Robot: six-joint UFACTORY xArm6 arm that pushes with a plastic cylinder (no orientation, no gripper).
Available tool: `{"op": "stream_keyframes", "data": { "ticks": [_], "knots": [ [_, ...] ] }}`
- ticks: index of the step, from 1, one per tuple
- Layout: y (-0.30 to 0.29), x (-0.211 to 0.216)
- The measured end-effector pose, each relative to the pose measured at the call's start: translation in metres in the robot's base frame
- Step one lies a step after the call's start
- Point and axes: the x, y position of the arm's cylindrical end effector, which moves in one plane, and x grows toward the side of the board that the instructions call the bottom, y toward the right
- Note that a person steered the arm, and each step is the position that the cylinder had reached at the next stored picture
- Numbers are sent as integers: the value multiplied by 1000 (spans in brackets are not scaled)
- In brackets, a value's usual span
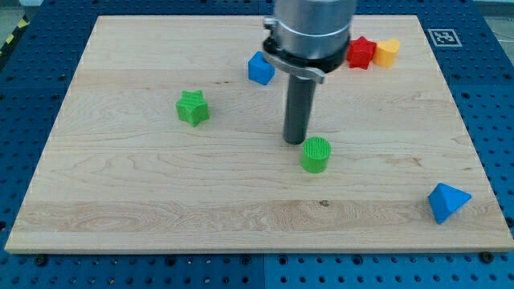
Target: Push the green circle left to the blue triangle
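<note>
The green circle (316, 154) stands on the wooden board (144, 193) a little right of the middle. My tip (294, 141) rests on the board just to the circle's upper left, very close to it. The blue triangle (446, 201) lies near the view's bottom right corner of the board, far to the right of the circle and below it.
A green star (193, 107) lies left of the middle. A blue block (260, 69) sits near the top centre. A red star (361, 53) and a yellow block (387, 52) sit together at the top right. The board's edges border a blue perforated table.
</note>
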Motion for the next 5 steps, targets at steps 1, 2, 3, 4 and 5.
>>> {"op": "stream_keyframes", "data": {
  "ticks": [1,2,3,4,5],
  "knots": [
    [14,26],
    [72,45],
    [79,41],
    [90,43],
    [121,67]
  ]
}}
